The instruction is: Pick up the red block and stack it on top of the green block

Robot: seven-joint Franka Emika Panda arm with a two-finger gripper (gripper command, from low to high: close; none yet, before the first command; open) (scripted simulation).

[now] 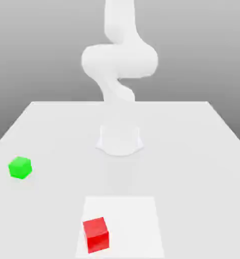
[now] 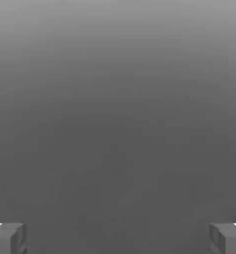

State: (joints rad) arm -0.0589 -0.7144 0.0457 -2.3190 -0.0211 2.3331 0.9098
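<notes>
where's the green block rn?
Exterior view: the green block sits on the table near its left edge, apart from the red block, which is nearer the camera.

A white table [image 1: 192, 152] fills the lower part of the exterior view, with the white arm [image 1: 119, 60] rising from a round base [image 1: 120, 140] near the table's middle and curling up out of the top of the picture. The green block [image 1: 20, 167] sits alone toward the exterior view's left, well apart from the base and turned so a corner faces the camera. The red block [image 1: 96, 234] sits nearest the camera — on the left part of a brighter white square patch [image 1: 137, 227] marked on the table — well apart from the green one.
</notes>
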